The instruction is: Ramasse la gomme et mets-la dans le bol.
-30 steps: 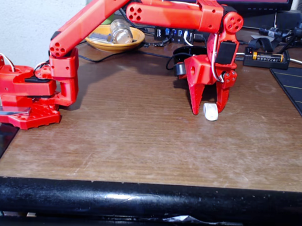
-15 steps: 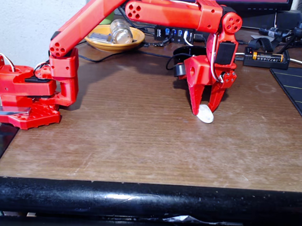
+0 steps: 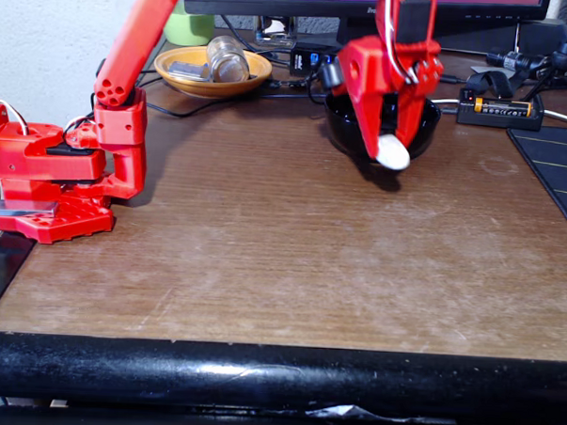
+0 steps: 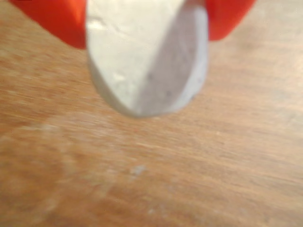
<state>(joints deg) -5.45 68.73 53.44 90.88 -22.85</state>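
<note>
Fixed view set low at the front edge of the table [image 3: 263,259], faced across it toward the monitor [image 3: 368,2] at the back, wrist view aimed down very close over the wood, the eraser [image 4: 147,56] seen in both, held in the gripper [image 3: 391,153].

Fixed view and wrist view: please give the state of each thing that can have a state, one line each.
gripper: shut on the eraser, raised above the table.
eraser: held, lifted, in front of the bowl.
black bowl: upright; inside hidden.
orange dish: upright, holds a glass jar on its side.
</note>
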